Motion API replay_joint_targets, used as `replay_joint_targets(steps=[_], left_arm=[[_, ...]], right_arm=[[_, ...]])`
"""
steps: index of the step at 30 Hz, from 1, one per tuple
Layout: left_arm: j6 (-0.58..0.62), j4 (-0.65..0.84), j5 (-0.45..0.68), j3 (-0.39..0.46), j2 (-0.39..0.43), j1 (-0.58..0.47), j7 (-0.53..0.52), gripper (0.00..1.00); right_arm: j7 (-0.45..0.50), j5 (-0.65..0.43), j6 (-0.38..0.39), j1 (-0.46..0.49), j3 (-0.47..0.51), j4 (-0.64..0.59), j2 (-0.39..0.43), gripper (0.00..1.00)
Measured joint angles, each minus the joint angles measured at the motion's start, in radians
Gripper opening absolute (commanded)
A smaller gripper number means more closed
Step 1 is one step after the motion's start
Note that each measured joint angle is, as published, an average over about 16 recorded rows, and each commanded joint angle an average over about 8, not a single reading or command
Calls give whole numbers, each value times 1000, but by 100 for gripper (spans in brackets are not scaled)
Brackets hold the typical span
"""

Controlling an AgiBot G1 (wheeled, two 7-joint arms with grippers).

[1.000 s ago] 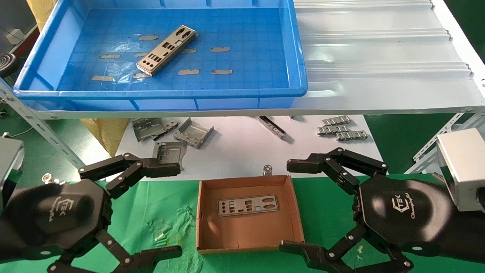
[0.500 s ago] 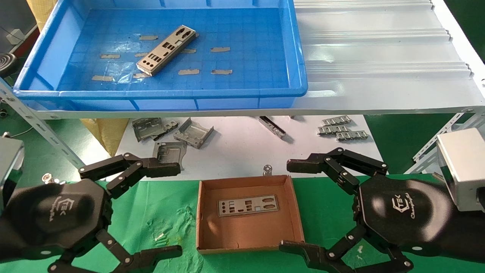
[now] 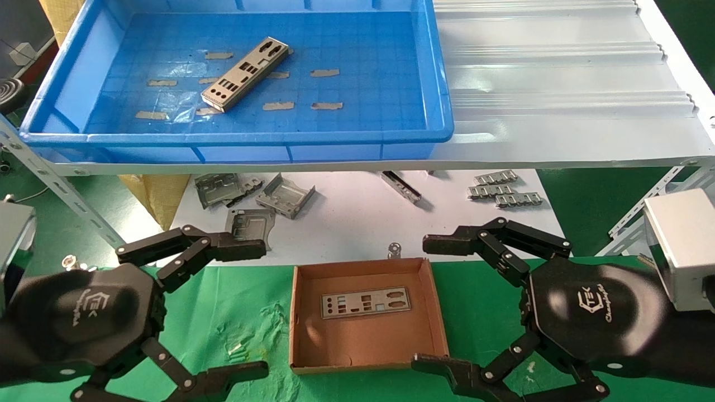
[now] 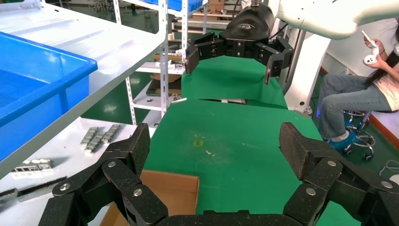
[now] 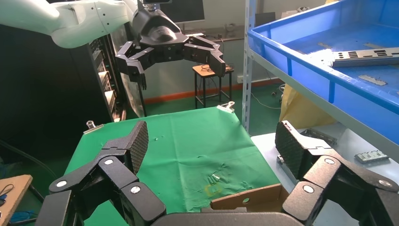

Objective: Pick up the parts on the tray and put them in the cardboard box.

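One silver-grey punched part lies at a slant on the floor of the blue tray, up on the shelf. A second part lies flat inside the cardboard box on the green cloth. My left gripper hovers open just left of the box, nothing between its fingers. On the box's right side my right gripper is also open and holds nothing. The left wrist view shows my left gripper over a box corner. In the right wrist view my right gripper frames the box edge, with the tray and its part beyond.
The white corrugated sheet carries the tray as a shelf. Below it lie bent grey brackets and ribbed strips on a white surface. A slotted shelf post slants at the left. A person sits beyond the table.
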Motion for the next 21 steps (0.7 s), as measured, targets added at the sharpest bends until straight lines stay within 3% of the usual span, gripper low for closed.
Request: replay_joint_targets(steps=[21], left_arm=[[0, 0, 0, 0, 0, 0, 0, 100]], right_arm=[[0, 0, 0, 0, 0, 0, 0, 100]])
